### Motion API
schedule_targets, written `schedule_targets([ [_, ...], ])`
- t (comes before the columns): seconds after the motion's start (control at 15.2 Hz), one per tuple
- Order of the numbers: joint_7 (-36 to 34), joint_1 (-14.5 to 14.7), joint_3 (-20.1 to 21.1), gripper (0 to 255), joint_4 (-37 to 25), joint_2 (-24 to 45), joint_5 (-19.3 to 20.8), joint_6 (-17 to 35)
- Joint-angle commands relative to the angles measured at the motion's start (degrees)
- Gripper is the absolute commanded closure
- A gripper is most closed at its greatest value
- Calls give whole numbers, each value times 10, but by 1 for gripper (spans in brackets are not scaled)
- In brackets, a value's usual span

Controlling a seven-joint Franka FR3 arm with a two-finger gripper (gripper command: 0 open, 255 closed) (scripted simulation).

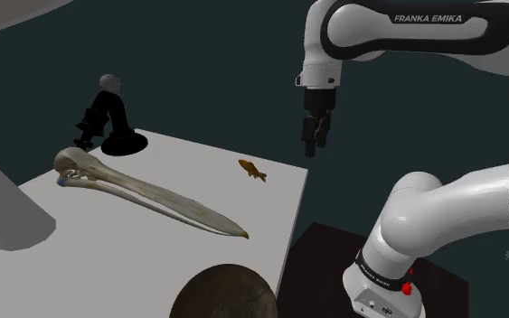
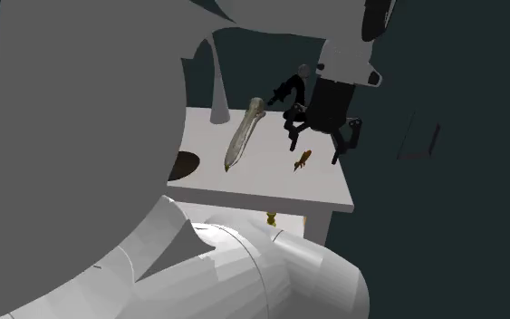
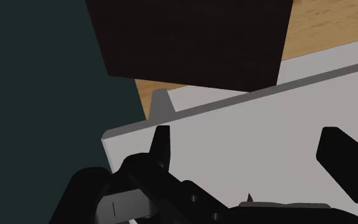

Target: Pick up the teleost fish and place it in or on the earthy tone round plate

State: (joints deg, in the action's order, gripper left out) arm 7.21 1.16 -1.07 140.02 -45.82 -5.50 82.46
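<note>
A small orange fish (image 1: 251,169) lies on the white table (image 1: 180,172) close to its edge nearest the arm; it is also in the second exterior view (image 2: 303,161). My black gripper (image 1: 315,135) hangs in the air above that table edge, to the shoulder view's right of the fish and well above it. Its fingers stand apart and hold nothing (image 2: 319,145) (image 3: 250,153). The brown round plate (image 1: 223,294) sits at the table's near end, partly cut off by the shoulder view's bottom edge, and shows as a dark disc (image 2: 185,166).
A long bird skull with a beak (image 1: 144,191) lies across the table between fish and plate. A black stand with a grey ball (image 1: 112,122) is at the far corner. A grey slanted shape (image 1: 8,212) stands at the left. Under the gripper are a table corner (image 3: 126,137) and the dark stand (image 3: 190,38).
</note>
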Motion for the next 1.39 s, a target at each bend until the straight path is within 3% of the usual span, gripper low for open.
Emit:
schedule_targets([
  [0.0, 0, 0, 0, 0, 0, 0, 0, 0],
  [0.53, -73, 4, 51, 0, -92, 207, -15, 77],
  [0.99, -139, 7, 78, 0, -214, 391, -4, 105],
  [1.32, -141, 9, 80, 0, -186, 396, -5, 136],
])
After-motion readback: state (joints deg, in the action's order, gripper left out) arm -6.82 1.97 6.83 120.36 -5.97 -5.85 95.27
